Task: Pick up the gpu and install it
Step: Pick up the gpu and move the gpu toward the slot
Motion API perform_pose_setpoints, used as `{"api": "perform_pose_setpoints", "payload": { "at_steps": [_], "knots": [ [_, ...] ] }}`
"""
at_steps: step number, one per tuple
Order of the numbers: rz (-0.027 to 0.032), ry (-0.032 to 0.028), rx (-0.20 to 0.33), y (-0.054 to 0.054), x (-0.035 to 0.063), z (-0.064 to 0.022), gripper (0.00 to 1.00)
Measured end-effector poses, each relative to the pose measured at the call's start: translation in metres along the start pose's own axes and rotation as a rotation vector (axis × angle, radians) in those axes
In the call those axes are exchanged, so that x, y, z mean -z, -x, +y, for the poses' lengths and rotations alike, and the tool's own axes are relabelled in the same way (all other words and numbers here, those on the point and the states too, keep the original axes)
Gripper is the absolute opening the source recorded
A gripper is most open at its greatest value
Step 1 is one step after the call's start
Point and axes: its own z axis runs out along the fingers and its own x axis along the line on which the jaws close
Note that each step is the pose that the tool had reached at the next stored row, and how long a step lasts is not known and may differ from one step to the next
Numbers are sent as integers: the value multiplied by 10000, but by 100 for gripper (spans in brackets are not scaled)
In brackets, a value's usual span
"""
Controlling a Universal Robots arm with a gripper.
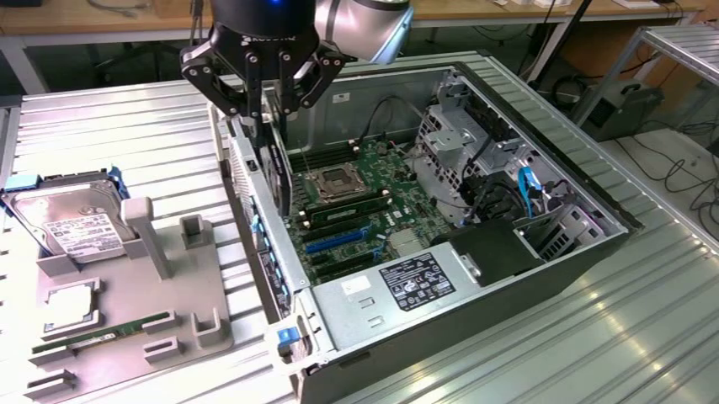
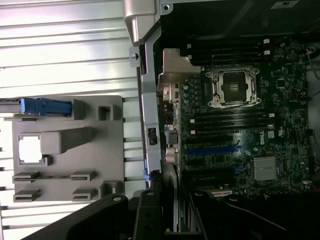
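Hanging edge-on in the upper left of the exterior view, the gpu (image 1: 279, 168) is clamped by its top edge between the two black fingers of the gripper (image 1: 269, 105), whose jaws are partly closed on the thin card. The card is upright, above the rear wall of the open computer case (image 1: 561, 168) and just over the edge of the motherboard (image 1: 359, 194), near the empty CPU socket (image 1: 337, 183). The power supply (image 1: 393, 286) sits at the lower centre of the case. On the exterior view's left, a grey fixture (image 1: 146, 286) on the ribbed metal table (image 1: 135, 126) carries a hard drive (image 1: 73, 223) and a green memory stick (image 1: 107, 332).

Wrist view: the dark gripper (image 2: 150, 212) stands over the case's rear wall (image 2: 150, 115), between the grey fixture (image 2: 65, 150) and the motherboard (image 2: 240, 125). The CPU socket (image 2: 234, 87), the blue expansion slots (image 2: 210, 150) and a silver heatsink (image 2: 265, 167) are visible on the board.
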Motion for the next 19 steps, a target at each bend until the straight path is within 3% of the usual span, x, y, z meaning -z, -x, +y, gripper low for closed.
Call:
{"api": "perform_pose_setpoints", "payload": {
  "at_steps": [19],
  "knots": [
    [2, 1, 0, 112, -26, 7, 26]
  ]
}}
